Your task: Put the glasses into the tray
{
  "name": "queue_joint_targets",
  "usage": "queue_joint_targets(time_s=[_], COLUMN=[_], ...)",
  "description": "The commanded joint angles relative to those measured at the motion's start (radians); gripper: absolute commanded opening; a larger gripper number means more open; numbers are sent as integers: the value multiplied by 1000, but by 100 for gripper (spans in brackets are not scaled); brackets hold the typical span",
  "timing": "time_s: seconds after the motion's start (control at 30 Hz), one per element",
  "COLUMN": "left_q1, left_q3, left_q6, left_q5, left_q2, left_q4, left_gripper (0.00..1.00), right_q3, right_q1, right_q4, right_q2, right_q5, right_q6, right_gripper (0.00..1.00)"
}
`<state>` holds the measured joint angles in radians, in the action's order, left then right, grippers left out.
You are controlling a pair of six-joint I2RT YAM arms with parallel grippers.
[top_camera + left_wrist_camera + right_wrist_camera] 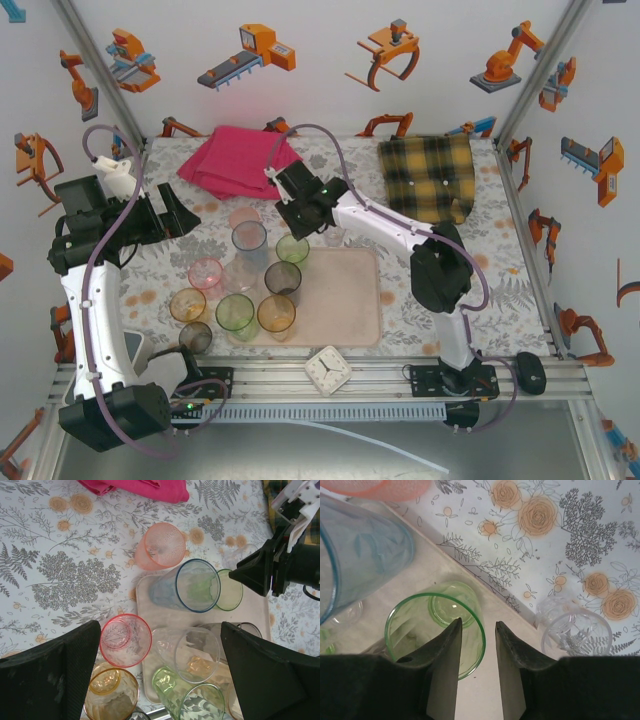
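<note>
**A:** Where are your hands?

**B:** My right gripper (476, 630) is down at the middle of the tray's far edge, over the green glass (415, 645). Its fingers (445, 670) stand a little apart. One is inside the rim and one outside, with the glass wall in the gap between them. I see space there, so I am not squeezing it. My left gripper (160, 675) hangs over the table's left side, spread wide, with nothing between its fingers.

**A:** And the tray?

**B:** The tray (345, 300) lies toward the table's near edge, about midway along it. Six glasses stand on its left half. The green glass is by the far edge and the tall blue glass (250, 240) is at the far-left corner. Behind those, toward me, are a clear glass (240, 275) and a smoky glass (283, 280). A second green glass (236, 315) and an amber glass (277, 315) sit by the near-left corner.

**A:** Which ones are off it?

**B:** A peach glass (243, 217) sits on the table just beyond the far-left corner. Left of the tray stand a pink glass (205, 272), another amber glass (187, 305) and a dark glass (195, 337) nearest the table's near edge. A small clear glass (575, 630) stands just past the tray's far edge, beside my right fingers but not touching them.
</note>
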<state>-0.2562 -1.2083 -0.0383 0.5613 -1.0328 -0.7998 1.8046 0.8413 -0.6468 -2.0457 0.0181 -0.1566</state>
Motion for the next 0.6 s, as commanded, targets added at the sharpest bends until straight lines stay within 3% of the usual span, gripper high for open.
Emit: queue_joint_targets(time_s=[0.0,0.57], left_q1=[-5,-5], left_q3=[-4,2], left_q6=[-10,-13], left_q5=[20,24], left_q2=[-1,-12], left_q4=[14,24], left_gripper=[97,97], right_q3=[38,161], right_q1=[3,-28], right_q4=[-16,35], right_q2=[-11,14], right_q5=[19,24], right_q6=[15,43], right_gripper=[35,38])
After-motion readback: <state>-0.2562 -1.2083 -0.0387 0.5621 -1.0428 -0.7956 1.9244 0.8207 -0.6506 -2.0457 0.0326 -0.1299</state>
